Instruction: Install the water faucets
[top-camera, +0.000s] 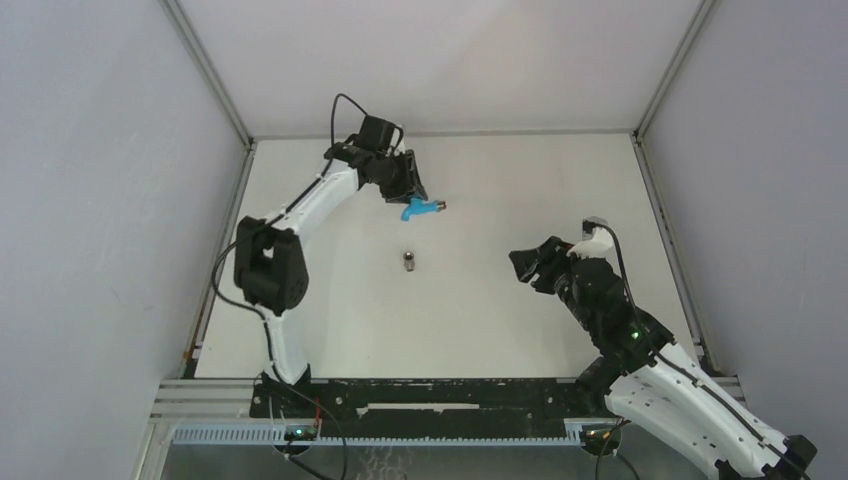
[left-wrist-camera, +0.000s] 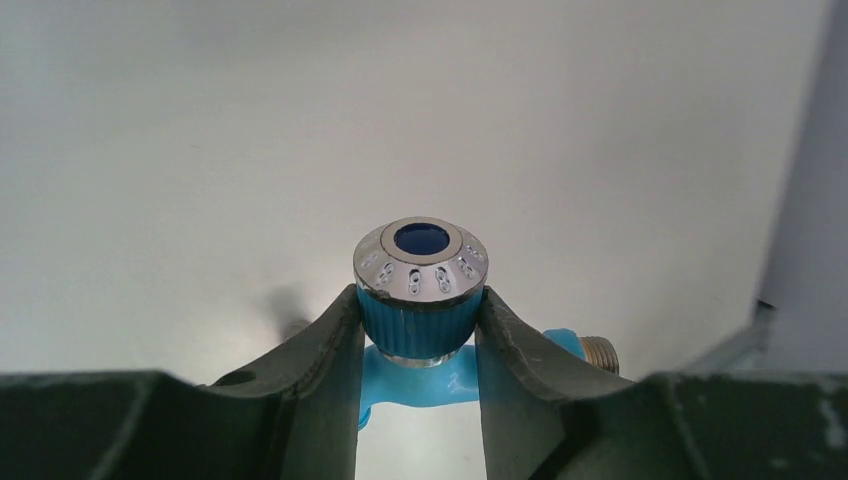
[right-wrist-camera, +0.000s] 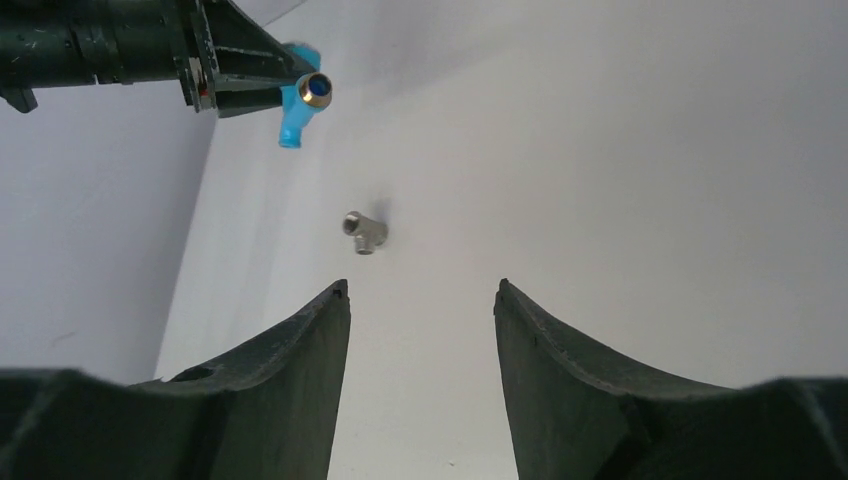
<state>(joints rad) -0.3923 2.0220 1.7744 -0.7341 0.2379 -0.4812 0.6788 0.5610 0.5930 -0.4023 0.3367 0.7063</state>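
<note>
White worktop (top-camera: 500, 330) boxed in by plain pale walls (top-camera: 100, 200), nothing fancy. The left gripper (left-wrist-camera: 420, 300) was clamped on the blue tap (top-camera: 415, 209). Its two fingers (left-wrist-camera: 320, 350) pinched the ribbed round knob from both sides, and the chrome-ringed cap faced straight at the wrist cam. The tap hung in the air over the far-left part of the worktop, closer to the far edge than the near one, with its metal threaded end sticking out to the right. The little grey fitting (top-camera: 409, 262) sat on the worktop by itself, roughly mid-depth and a bit left of centre, just nearer than the tap and not touching anything. The right gripper (right-wrist-camera: 420, 292) hovered over the right half, well apart from the fitting. Its jaws were spread with only bare surface between them, and they pointed towards the fitting.
</note>
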